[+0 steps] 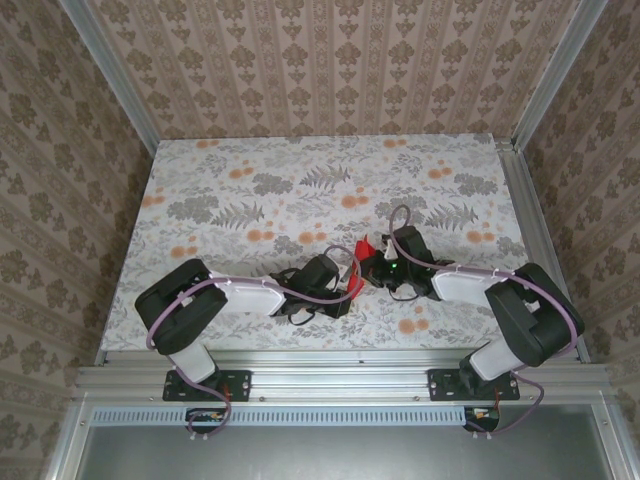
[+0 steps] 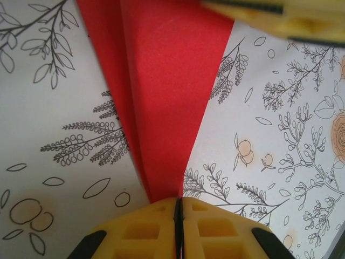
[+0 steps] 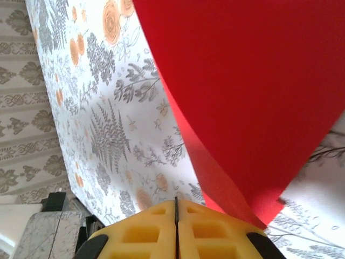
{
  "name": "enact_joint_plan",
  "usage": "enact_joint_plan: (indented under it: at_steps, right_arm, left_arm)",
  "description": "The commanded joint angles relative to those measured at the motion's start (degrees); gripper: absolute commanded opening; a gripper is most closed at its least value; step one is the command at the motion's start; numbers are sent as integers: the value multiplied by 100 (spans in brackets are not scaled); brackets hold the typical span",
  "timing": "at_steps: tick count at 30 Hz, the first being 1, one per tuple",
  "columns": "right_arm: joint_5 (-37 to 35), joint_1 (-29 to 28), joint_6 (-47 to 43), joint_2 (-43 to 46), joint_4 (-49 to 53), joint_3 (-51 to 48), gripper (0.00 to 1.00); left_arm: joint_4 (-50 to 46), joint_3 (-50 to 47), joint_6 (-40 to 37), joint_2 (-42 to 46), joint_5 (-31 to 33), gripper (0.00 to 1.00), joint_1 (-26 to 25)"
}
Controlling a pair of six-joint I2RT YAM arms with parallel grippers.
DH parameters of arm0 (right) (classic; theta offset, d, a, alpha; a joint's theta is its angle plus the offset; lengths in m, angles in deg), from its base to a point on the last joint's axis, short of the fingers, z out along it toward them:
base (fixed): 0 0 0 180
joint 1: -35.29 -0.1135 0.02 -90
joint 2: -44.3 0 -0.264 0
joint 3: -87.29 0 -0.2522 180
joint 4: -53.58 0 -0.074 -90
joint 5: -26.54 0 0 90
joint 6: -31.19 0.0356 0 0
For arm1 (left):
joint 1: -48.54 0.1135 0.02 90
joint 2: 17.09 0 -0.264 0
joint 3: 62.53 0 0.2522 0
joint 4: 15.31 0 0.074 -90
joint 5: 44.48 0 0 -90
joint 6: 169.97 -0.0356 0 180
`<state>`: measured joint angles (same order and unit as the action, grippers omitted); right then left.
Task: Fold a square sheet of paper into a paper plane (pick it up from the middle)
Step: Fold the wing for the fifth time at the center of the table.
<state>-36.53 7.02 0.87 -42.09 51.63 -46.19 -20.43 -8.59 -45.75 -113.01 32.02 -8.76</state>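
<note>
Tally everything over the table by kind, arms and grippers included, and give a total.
Folded red paper: 1
Arms: 2, the left arm and the right arm
Grippers: 2, the left gripper and the right gripper
Total: 5

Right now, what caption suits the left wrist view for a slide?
Left tool shut on the narrow end of folded red paper over a floral tablecloth.
</note>
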Motion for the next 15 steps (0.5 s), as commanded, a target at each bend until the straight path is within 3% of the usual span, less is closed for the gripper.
enact_joint_plan:
  at_steps: [1,7,15]
  right_arm:
    - [13,-180,409,-93,-382,-67,10]
    - [71,-302,571,-680,-796,35,9]
    - [-116,-224,154,-1168,-319,299,8]
  left_arm:
    - [-651,-249,-224,-400,224,10,51]
    - [-656,-300,-248,-410,216,11,46]
    - [-898,-346,-292,-272,299,10,48]
